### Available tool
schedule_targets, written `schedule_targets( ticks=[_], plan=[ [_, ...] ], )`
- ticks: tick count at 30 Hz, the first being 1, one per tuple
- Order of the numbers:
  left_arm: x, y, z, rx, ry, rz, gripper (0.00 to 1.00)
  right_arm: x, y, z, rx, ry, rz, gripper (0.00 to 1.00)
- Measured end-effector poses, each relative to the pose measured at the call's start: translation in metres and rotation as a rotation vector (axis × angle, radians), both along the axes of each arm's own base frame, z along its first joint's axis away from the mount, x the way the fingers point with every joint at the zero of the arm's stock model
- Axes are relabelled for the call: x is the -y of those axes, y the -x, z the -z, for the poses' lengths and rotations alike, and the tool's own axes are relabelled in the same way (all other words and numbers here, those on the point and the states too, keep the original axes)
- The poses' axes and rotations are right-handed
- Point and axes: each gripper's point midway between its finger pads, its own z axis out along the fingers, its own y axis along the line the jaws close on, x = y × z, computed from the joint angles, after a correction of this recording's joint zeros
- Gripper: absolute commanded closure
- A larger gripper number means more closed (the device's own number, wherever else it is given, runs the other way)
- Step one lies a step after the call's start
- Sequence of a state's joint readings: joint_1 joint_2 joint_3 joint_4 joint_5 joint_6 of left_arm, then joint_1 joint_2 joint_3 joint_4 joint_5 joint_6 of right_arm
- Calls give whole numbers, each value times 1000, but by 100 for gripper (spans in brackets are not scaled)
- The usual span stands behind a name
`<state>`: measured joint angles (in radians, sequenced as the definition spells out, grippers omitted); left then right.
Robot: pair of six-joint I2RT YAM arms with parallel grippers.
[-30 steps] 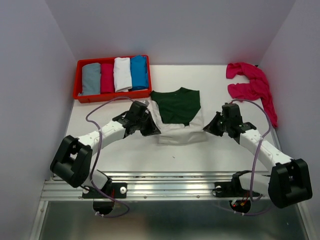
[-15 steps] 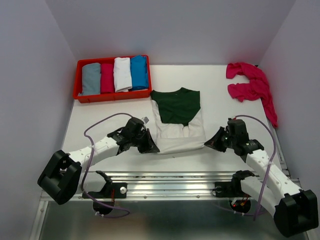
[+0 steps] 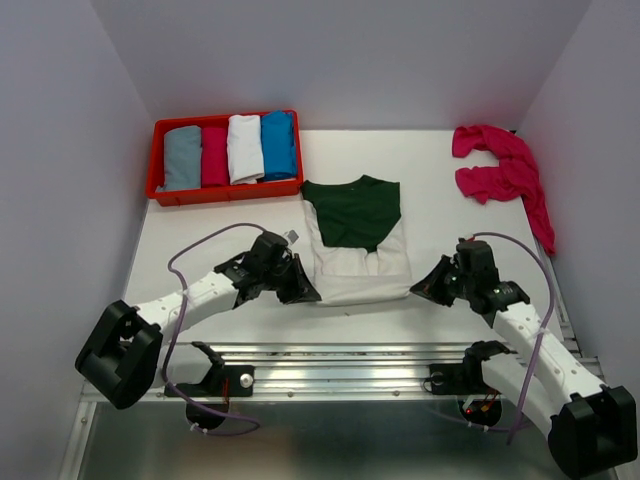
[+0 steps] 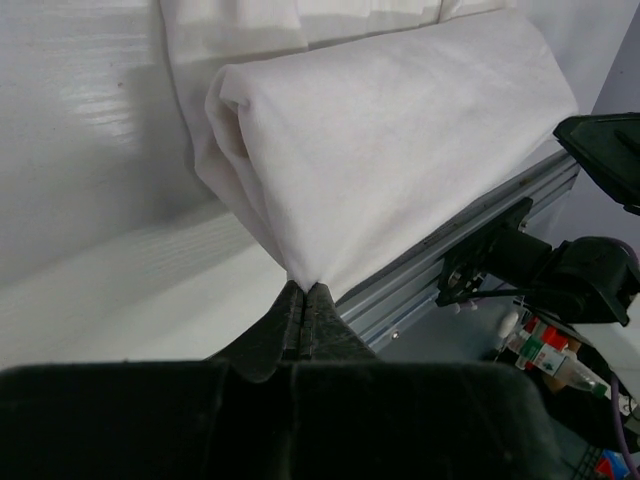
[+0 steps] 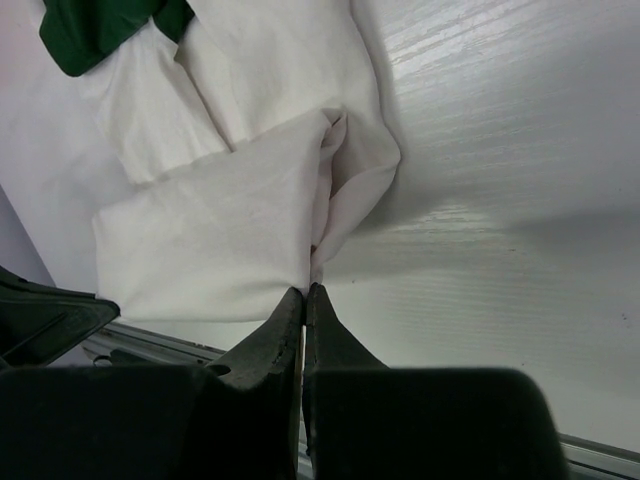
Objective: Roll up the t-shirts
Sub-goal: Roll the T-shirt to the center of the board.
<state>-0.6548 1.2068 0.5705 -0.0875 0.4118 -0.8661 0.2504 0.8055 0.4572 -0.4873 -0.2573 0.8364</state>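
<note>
White table (image 3: 450, 215) carries the white t-shirt (image 3: 355, 275), hem toward the near edge. Here the left gripper (image 4: 303, 292) and right gripper (image 5: 304, 293) each pinch a hem corner, jaws closed on cloth, likely to start an even roll. Far right lies a pink t-shirt (image 3: 500, 170).

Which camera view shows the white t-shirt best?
The top external view: the whole white t-shirt shows, green part included. Each wrist view shows mainly its near white edge, pinched in the left gripper and the right gripper.
</note>
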Motion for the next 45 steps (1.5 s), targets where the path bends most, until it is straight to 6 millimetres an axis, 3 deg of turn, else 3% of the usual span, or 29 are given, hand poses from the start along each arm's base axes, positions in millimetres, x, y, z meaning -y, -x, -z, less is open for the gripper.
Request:
schedule_targets(
  ticks=[5, 11, 27, 32, 33, 36, 38, 43, 45],
  plan=[
    [8, -12, 1, -7, -20, 6, 100, 1, -6, 7, -29, 20, 9, 99],
    [13, -33, 2, 6, -45, 3, 100, 1, -27, 5, -32, 54, 13, 99],
    [-2, -73, 14, 22, -85, -50, 100, -4, -77, 7, 3, 100, 12, 99],
    [-8, -89, 20, 28, -80, -75, 100, -7, -90, 14, 19, 99, 10, 91],
    [-8, -93, 20, 34, -80, -73, 100, -8, -92, 14, 26, 100, 9, 84],
    [-5, -100, 18, 52, -81, -62, 85, -7, -99, 15, 42, 111, 7, 59],
    [-4, -104, 16, 60, -83, -57, 74, -7, -104, 14, 52, 118, 6, 51],
    [-8, -108, 11, 89, -115, -61, 48, -8, -115, -6, 125, 124, -6, 42],
    [-17, -109, 6, 111, -159, -77, 46, -7, -114, -17, 155, 124, -6, 42]
  ],
)
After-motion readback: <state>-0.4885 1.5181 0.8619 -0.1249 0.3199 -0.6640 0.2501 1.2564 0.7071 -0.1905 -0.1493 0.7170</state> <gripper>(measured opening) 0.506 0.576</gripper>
